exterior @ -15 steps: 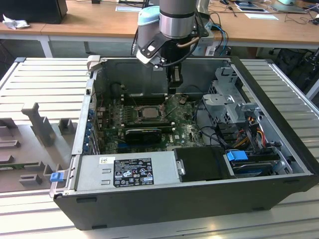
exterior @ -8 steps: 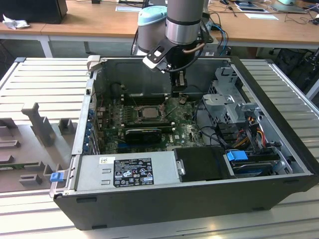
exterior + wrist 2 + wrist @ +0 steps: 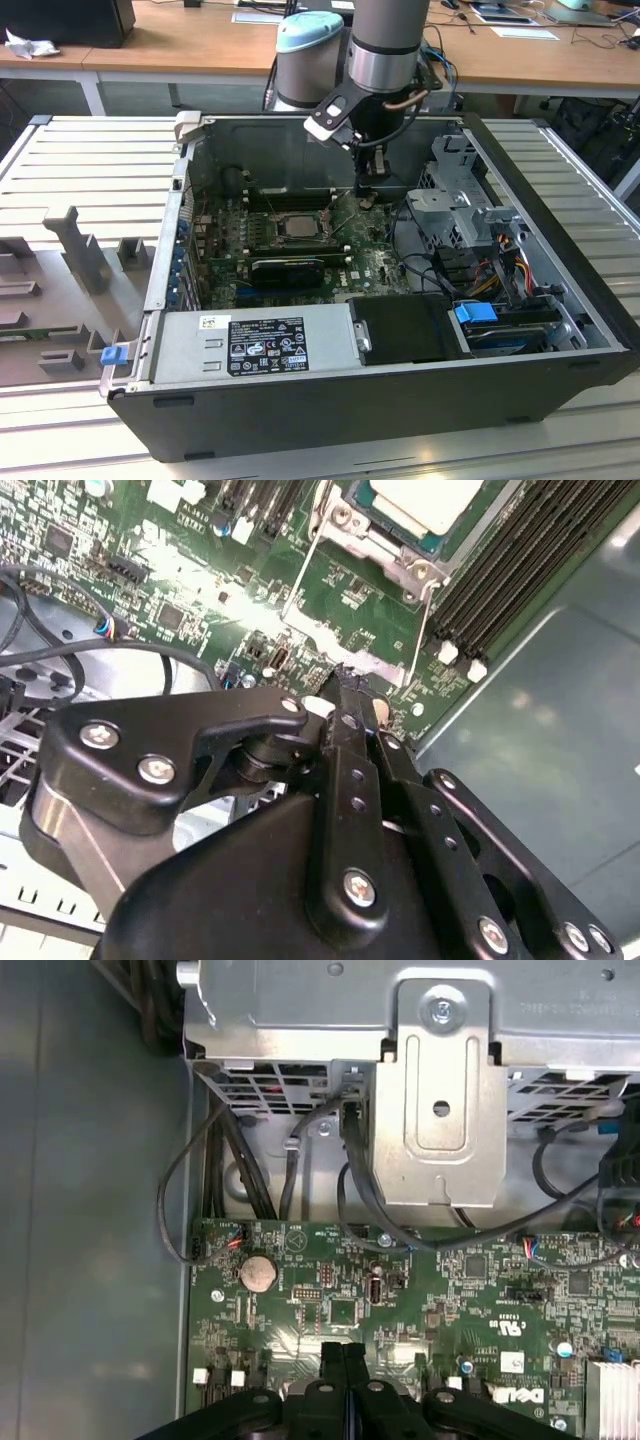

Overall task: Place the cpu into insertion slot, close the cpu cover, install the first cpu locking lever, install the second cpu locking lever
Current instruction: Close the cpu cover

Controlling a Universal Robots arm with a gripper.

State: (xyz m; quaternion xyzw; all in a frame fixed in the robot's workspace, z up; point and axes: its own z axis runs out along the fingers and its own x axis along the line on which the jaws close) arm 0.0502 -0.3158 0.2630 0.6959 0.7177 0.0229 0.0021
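Silvery and hinged open, the cover (image 3: 350,658) is standing tilted up from the slot (image 3: 378,552), where the cpu (image 3: 425,500) is lying seated. The gripper (image 3: 343,680), fingers pressed together, is meeting the cover's free edge with its tips; whether it is nipping that edge I cannot tell. The exterior view is showing the arm hanging inside the open case (image 3: 400,410). The first wrist view is looking across the green board (image 3: 450,1280) to a drive cage (image 3: 440,1110).
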